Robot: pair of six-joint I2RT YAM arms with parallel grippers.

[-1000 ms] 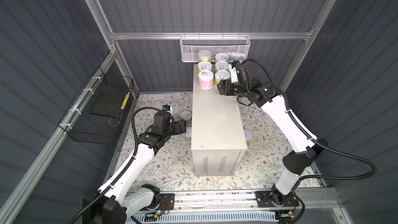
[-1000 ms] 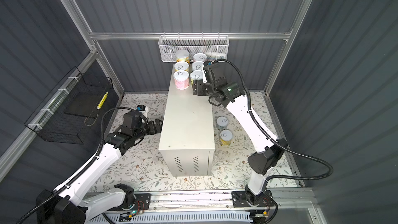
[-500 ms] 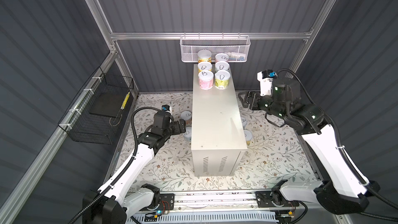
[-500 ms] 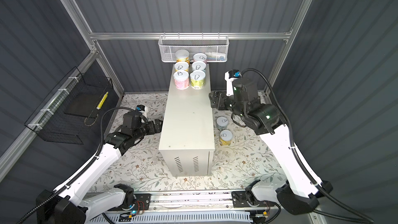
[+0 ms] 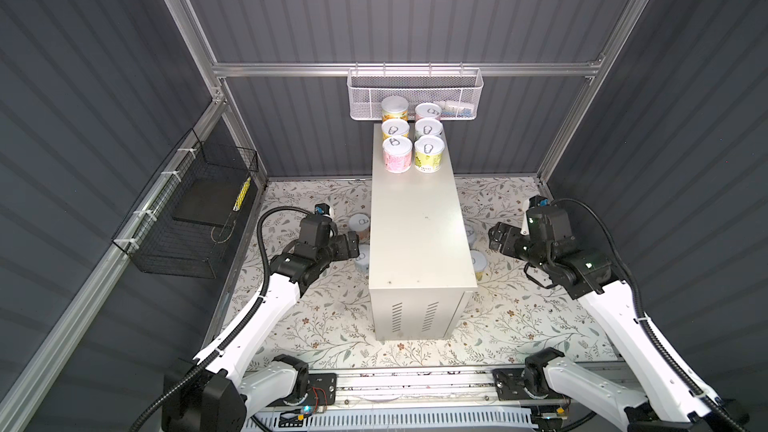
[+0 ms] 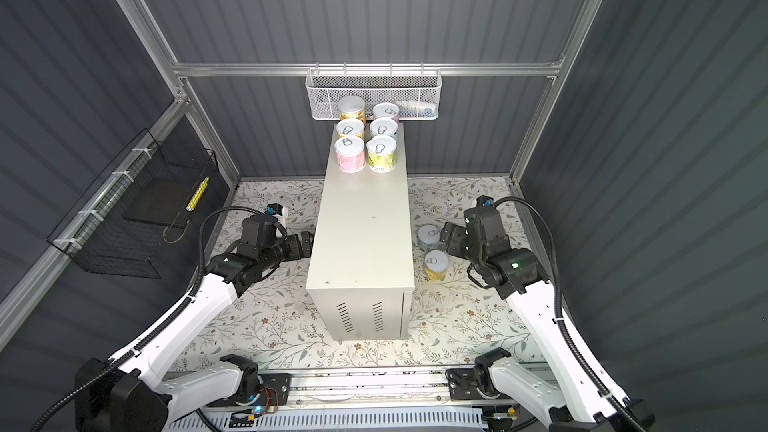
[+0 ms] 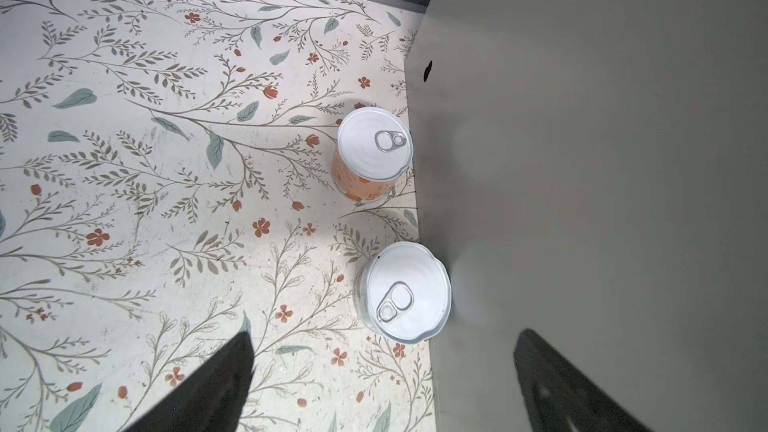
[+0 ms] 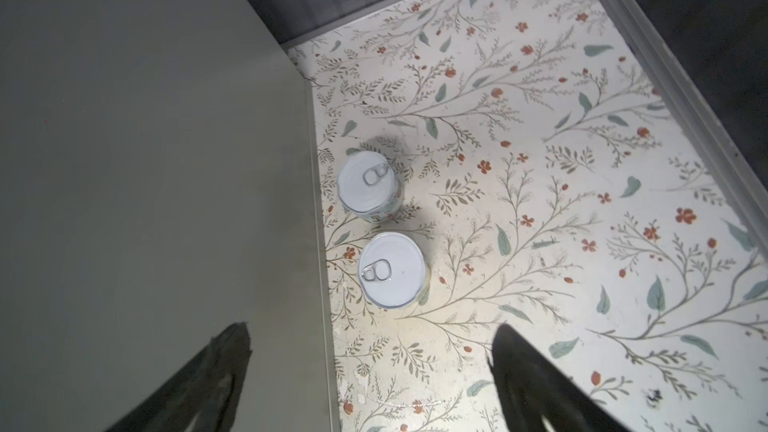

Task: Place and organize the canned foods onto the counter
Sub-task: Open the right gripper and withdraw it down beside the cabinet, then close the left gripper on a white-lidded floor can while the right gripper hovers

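The left gripper hangs open and empty over the floral-patterned floor. Just ahead of its jaws, roughly on their centre line, stands a short pale can with a silver pull-tab lid. An orange-labelled can stands farther ahead. Both sit hard against the tall off-white metal counter. The likely trouble here is that the finger on the counter side finds no gap, strikes the wall and tips the near can.

Six pastel cans already stand in pairs at the counter's far end, well beyond either set of jaws. A careless placement could knock that block.

The right gripper is spread wide and holds nothing. A yellow-labelled can lies nearest ahead of its jaws, and a pale blue can lies just past it. Both are just beside the counter wall and close together, so closing on one may nudge the other.
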